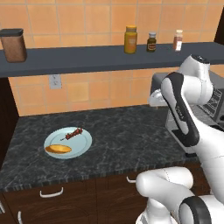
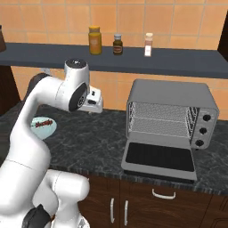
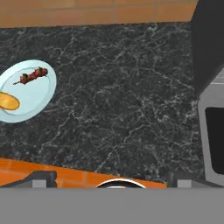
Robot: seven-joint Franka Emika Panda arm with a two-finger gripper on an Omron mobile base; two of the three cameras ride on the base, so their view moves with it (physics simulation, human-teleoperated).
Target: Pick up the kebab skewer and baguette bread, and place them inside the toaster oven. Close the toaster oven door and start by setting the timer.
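Hovering high with gripper point(image 3: 109, 177) spread wide and empty, between the plate of kebab skewer point(image 3: 31, 76) and baguette bread point(image 3: 8, 101) and the open toaster oven.

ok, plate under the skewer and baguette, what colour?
Pale light blue plate, plain with no pattern; clearest in the left base view.

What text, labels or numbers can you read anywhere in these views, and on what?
None is legible.
Shelf jars: yellow jar, dark jar, white bottle carry label patches, too small to read.
Toaster oven: the three knobs show no readable markings.
Wall outlet: no text.
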